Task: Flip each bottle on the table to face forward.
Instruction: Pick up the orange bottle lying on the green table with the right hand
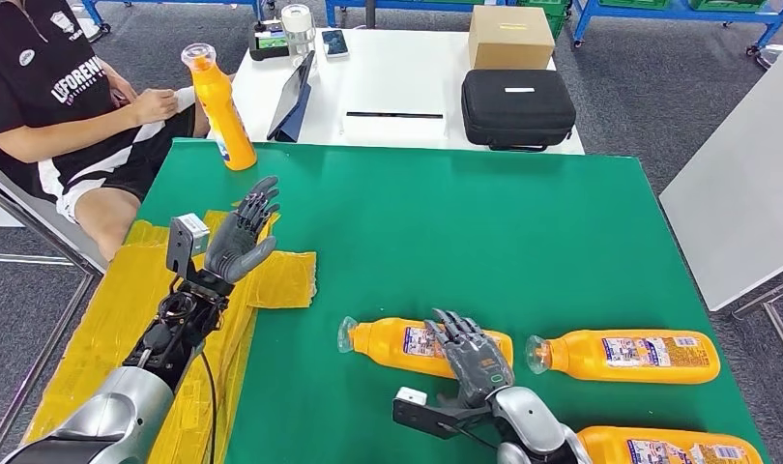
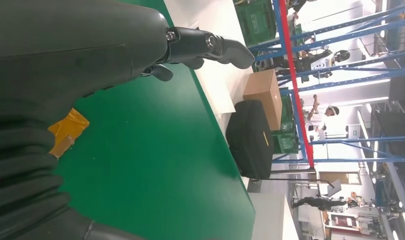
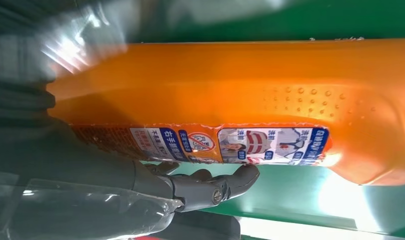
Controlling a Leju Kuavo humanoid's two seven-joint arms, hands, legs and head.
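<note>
Three orange plastic bottles lie on the green surface (image 1: 523,232); beside the middle bottle (image 1: 624,356), the right hand (image 1: 475,356) lies on the leftmost bottle (image 1: 397,345), grasp uncertain, likely light, slick, best gripped mid-body; left hand (image 1: 243,235) released.

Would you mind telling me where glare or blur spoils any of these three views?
Right wrist view: bright glare on the green table below the orange bottle, and the nearby clear plastic is smeared out of focus. Left wrist view: the left hand is a dark, underexposed mass. Head view: evenly lit and sharp.
</note>
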